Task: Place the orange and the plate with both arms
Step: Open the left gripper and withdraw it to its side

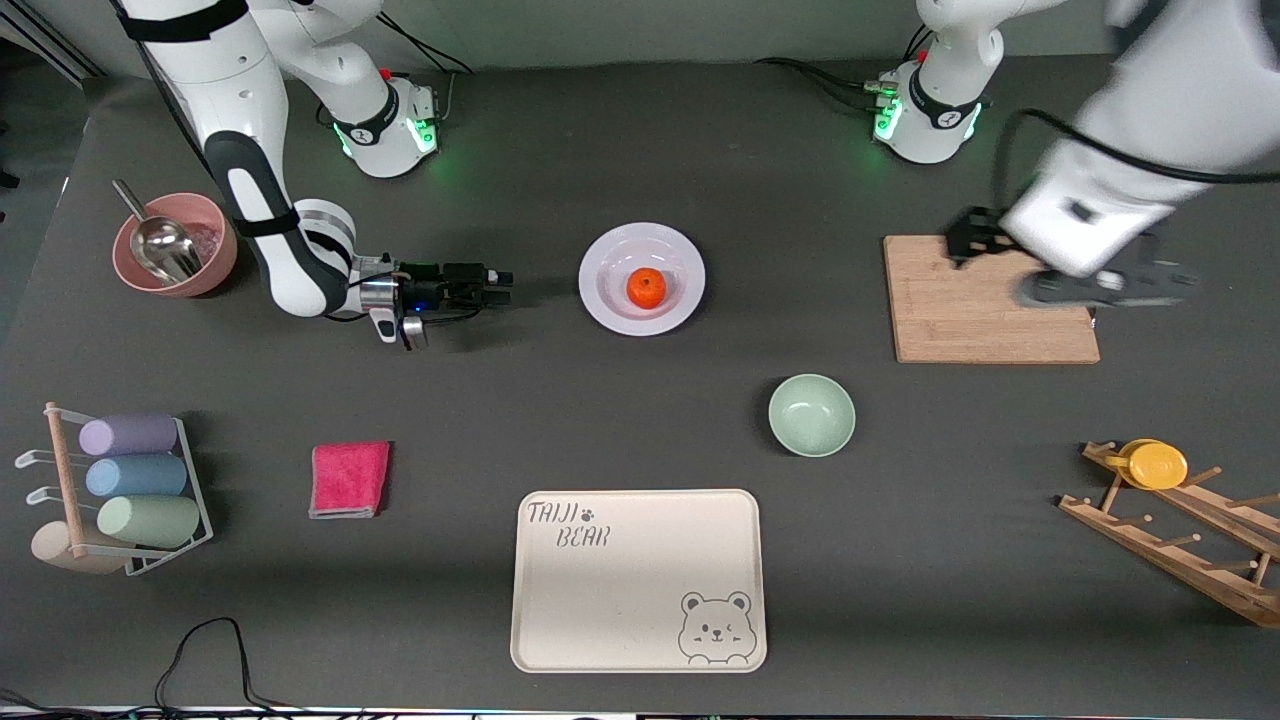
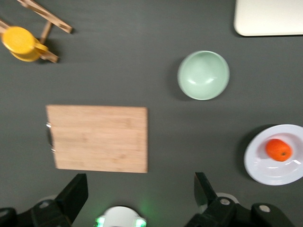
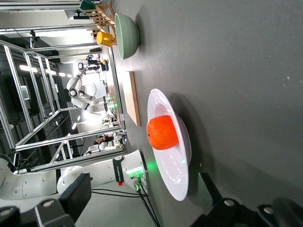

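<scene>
— Nearest the camera lies the beige bear tray [image 1: 638,580], bare on top. What matters is farther up: where does the orange [image 1: 646,288] sit?

— In the shallow centre of the white plate [image 1: 605,262], mid-table. The right gripper [image 1: 497,284] is low by the table, lying level, and the plate is straight ahead of its fingertips, near but not touching. In the right wrist view the plate's rim faces the jaws edge-on, with the orange [image 3: 162,132] on top.

— And its jaws?

— Spread wide, holding nothing.

— The left gripper [image 1: 1075,270]?

— Over the wooden cutting board [image 1: 990,305], well apart from the plate, which lies off toward the right arm's end of the table from it. Its fingers [image 2: 73,196] are also wide apart and empty. So the right arm is clearly nearer.

— Other containers?

— The pale green bowl [image 1: 812,414] is empty. The pink bowl [image 1: 210,232], back beside the right arm's elbow, holds a metal scoop [image 1: 160,244].

— Then the next move?

— I judge the right gripper only needs to travel straight forward to meet the rim; the plate is round, so no axis to align.
</scene>
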You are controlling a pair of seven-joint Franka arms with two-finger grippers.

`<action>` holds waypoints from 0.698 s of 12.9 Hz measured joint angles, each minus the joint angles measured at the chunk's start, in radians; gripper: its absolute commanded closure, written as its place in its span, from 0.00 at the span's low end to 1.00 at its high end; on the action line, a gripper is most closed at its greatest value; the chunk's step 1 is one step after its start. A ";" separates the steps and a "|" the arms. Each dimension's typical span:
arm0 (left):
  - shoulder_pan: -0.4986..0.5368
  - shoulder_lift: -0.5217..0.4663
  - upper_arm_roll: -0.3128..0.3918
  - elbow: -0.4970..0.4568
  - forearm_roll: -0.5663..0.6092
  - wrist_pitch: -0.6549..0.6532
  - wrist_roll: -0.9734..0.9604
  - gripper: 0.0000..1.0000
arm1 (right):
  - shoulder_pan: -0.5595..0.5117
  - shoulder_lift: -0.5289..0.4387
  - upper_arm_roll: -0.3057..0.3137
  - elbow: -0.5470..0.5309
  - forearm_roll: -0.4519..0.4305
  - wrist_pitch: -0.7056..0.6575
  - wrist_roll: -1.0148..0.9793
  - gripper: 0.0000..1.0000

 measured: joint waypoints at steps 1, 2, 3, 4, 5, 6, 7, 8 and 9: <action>0.070 0.004 0.000 0.003 -0.001 0.000 0.080 0.00 | 0.010 0.006 0.001 0.000 0.013 -0.001 -0.015 0.00; 0.134 0.008 0.000 0.005 -0.002 0.001 0.153 0.00 | 0.023 0.009 0.001 -0.001 0.025 -0.001 -0.027 0.00; 0.189 0.015 0.000 0.010 -0.002 0.004 0.210 0.00 | 0.034 0.014 0.001 -0.001 0.031 -0.003 -0.034 0.00; 0.236 0.020 0.000 0.013 -0.004 0.010 0.249 0.00 | 0.041 0.020 0.001 -0.002 0.038 -0.013 -0.045 0.00; 0.263 0.023 0.000 0.016 -0.006 0.022 0.268 0.00 | 0.047 0.027 0.002 -0.002 0.048 -0.023 -0.064 0.00; 0.275 0.025 -0.001 0.019 -0.007 0.035 0.274 0.00 | 0.052 0.035 0.002 -0.002 0.056 -0.034 -0.081 0.00; 0.276 0.026 -0.003 0.020 -0.007 0.047 0.274 0.00 | 0.058 0.043 0.002 -0.003 0.062 -0.038 -0.088 0.00; 0.275 0.026 -0.009 0.021 -0.008 0.052 0.274 0.00 | 0.065 0.051 0.002 -0.003 0.069 -0.038 -0.094 0.00; 0.275 0.026 -0.016 0.021 -0.008 0.056 0.274 0.00 | 0.074 0.059 0.002 -0.003 0.084 -0.040 -0.105 0.00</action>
